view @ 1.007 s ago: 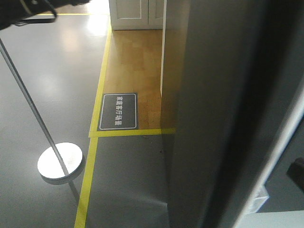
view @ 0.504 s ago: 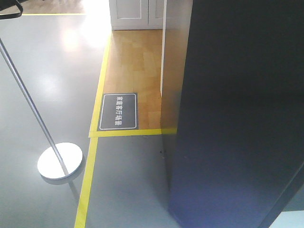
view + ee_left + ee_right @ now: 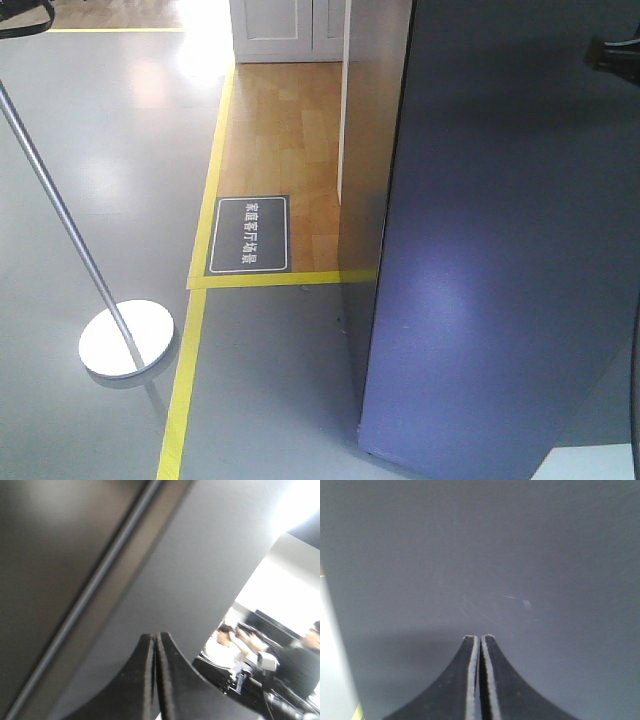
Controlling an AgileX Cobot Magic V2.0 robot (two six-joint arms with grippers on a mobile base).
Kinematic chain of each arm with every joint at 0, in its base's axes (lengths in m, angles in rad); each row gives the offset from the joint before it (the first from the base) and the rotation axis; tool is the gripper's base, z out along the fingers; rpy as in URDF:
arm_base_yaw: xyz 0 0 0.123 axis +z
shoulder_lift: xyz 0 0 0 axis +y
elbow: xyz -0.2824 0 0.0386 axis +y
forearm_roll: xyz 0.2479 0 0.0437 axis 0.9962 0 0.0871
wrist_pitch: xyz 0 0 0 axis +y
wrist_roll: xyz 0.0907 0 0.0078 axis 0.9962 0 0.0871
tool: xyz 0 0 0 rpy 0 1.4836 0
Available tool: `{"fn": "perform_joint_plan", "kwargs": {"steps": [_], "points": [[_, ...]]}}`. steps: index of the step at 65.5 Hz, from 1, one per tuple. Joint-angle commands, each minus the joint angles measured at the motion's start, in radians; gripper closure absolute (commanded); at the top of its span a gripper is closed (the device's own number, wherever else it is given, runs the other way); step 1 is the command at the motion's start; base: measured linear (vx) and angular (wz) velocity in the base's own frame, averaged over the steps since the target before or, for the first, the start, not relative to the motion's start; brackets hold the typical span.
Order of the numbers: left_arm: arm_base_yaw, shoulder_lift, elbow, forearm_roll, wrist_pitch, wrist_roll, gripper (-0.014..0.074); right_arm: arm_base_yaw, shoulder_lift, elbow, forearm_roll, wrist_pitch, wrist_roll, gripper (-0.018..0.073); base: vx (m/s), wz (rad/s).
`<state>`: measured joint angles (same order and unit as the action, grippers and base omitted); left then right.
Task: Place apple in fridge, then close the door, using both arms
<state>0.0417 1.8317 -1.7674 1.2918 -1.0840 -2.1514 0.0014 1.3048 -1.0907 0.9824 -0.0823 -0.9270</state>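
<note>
Left claw (image 3: 156,636): tips pressed together, empty, beside the dark door (image 3: 75,555). Right claw (image 3: 480,639): tips together, empty, facing the grey panel; contact unclear. Door (image 3: 500,250) fills the frame's right, hiding the fridge interior and apple.

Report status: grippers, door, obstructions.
Left gripper shut, empty. Right gripper shut, empty, facing the door. Apple not in view. Nothing seen blocking the door.
</note>
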Motion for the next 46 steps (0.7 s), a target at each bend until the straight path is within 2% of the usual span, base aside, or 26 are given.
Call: {"fn": "perform_joint_plan", "kwargs": {"steps": [1,7,27,46], "points": [[-0.001,-0.057,-0.028,-0.049,0.057,-0.007,0.0593,-0.003,0.026,-0.07,0.007,-0.096,-0.007,0.0562,0.0,0.0],[-0.001,-0.057,-0.028,-0.009,0.102,-0.007,0.0593,-0.003,0.075,-0.108,0.022,-0.137,-0.01,0.0562,0.0,0.0],[-0.001,-0.057,-0.028,0.136,0.204,-0.007,0.0593,-0.003,0.227,-0.25,0.023,-0.14,-0.022,0.0562,0.0,0.0],[-0.001,-0.057,-0.028,0.16,0.308,-0.007,0.0593,-0.003,0.341,-0.379,0.028,-0.142,-0.022,0.0562,0.0,0.0]]}}
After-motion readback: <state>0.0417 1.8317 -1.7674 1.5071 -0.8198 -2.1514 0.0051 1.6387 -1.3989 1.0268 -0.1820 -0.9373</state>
